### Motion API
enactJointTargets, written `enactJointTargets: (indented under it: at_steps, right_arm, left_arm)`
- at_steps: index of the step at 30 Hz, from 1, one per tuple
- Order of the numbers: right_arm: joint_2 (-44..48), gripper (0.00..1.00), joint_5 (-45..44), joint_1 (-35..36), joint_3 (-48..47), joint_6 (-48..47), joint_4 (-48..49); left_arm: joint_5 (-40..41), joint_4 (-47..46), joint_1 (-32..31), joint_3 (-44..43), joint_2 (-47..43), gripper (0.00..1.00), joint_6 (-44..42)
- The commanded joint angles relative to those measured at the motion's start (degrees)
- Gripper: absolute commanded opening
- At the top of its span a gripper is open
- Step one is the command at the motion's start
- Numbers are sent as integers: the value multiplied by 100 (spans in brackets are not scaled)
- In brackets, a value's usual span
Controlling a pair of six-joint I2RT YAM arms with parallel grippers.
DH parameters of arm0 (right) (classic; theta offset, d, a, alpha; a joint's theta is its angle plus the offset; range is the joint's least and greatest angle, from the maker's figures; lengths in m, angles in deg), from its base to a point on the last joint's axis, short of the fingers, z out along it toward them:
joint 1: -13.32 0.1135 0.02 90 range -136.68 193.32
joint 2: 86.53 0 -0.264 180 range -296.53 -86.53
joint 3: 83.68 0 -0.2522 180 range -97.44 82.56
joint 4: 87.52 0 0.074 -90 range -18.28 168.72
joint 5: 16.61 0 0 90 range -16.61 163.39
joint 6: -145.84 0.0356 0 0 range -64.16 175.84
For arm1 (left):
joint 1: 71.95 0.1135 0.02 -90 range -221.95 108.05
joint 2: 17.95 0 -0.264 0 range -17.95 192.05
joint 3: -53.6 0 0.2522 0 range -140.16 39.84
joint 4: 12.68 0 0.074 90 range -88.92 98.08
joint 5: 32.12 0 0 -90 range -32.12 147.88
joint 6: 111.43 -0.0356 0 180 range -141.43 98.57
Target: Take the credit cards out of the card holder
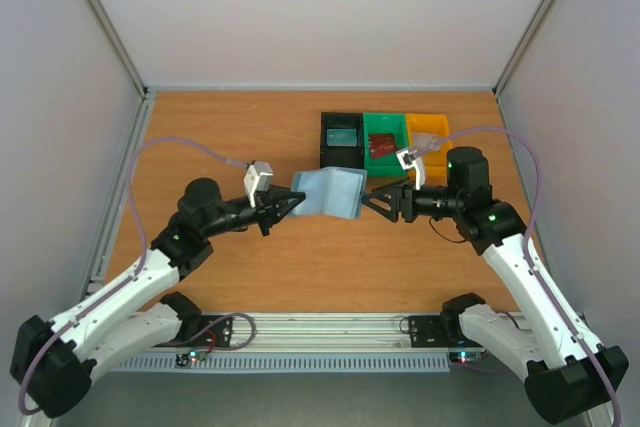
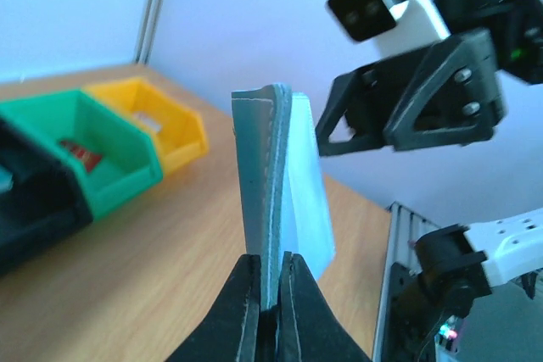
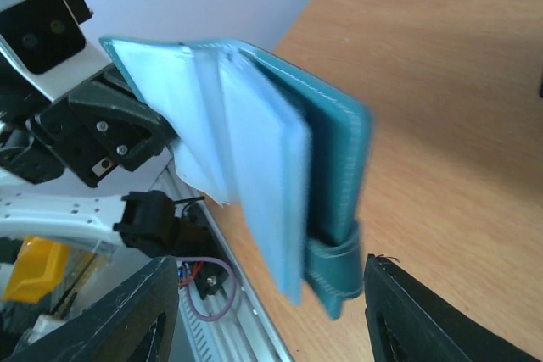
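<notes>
- The left gripper's (image 2: 271,270) jaws are clamped on an edge of the soft blue-grey bifold card holder (image 2: 263,175), lifting it clear of the table (image 1: 220,137). The right gripper's (image 3: 267,273) jaws stand apart, facing its pale inner pockets (image 3: 254,167) (probably so a card can be pinched out).
- We see red credit cards (image 1: 381,142) in the green plastic bin (image 1: 384,159).
- The table is orange-brown wood, with plain pale walls (image 1: 300,17) around it.
</notes>
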Motion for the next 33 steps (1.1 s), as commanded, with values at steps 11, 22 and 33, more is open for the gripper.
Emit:
enactJointTargets:
  at_steps: [11, 22, 33]
  right_arm:
    - [135, 63, 490, 193, -403, -288, 75]
    - [-295, 59, 408, 428, -671, -632, 75]
    - [-80, 59, 578, 439, -1053, -1641, -1005]
  left_arm:
    - [-38, -1332, 16, 173, -867, 0, 290]
    - [-52, -1500, 7, 262, -1107, 0, 362]
    - [200, -1813, -28, 509, -1184, 0, 553]
